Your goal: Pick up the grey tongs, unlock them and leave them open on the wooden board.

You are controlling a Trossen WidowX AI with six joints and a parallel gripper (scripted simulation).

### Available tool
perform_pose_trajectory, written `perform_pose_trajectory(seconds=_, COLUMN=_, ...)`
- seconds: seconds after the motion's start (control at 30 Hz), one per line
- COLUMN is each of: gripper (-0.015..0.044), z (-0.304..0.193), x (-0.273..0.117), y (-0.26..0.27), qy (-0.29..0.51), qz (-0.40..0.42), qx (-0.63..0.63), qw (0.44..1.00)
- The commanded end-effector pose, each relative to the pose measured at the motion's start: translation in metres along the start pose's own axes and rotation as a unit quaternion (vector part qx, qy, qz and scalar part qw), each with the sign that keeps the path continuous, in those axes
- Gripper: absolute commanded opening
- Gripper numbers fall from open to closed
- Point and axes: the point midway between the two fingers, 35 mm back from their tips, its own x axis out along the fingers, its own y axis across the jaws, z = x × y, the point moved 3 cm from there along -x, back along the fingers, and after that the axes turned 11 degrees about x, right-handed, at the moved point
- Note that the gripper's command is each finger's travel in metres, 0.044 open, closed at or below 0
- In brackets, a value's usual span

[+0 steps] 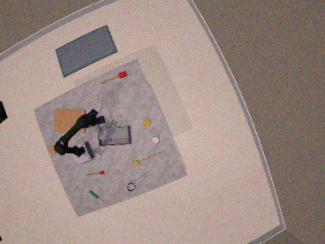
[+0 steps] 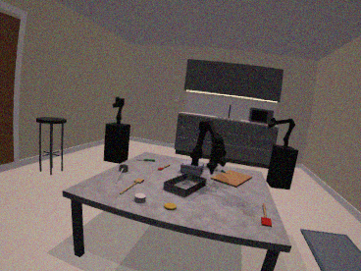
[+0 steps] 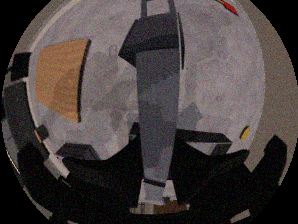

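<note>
My gripper is shut on the grey tongs, held above the table between the roasting tin and the board. In the wrist view the tongs stretch away from the fingers, with their two long sides close together; whether the lock is engaged cannot be told. They are too faint to make out in the top and exterior views. The wooden board lies to the left in the wrist view, with nothing on it. The dark roasting tin stands beside the gripper, nothing visible across it.
A grey rack-like block stands near the arm's base. A yellow disc and a white round pot are beyond the tin. A red-headed spatula lies near one corner.
</note>
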Motion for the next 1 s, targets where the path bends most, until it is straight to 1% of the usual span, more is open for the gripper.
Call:
perform_pose_trajectory(seconds=0.0, gripper=-0.015, z=0.008, x=-0.003, y=0.006, qy=-0.004, qz=-0.002, qx=-0.075, qw=0.997)
perform_pose_trajectory(seconds=0.23, gripper=-0.015, z=0.02, x=-0.005, y=0.018, qy=-0.004, qz=-0.002, qx=-0.221, qw=0.975)
perform_pose_trajectory(seconds=0.47, gripper=-0.015, z=0.032, x=-0.007, y=0.032, qy=-0.004, qz=-0.003, qx=-0.362, qw=0.932)
perform_pose_trajectory(seconds=0.7, gripper=-0.015, z=0.042, x=-0.008, y=0.045, qy=-0.004, qz=-0.003, qx=-0.495, qw=0.869)
perform_pose_trajectory(seconds=0.97, gripper=-0.015, z=0.053, x=-0.01, y=0.062, qy=-0.004, qz=-0.003, qx=-0.634, qw=0.774)
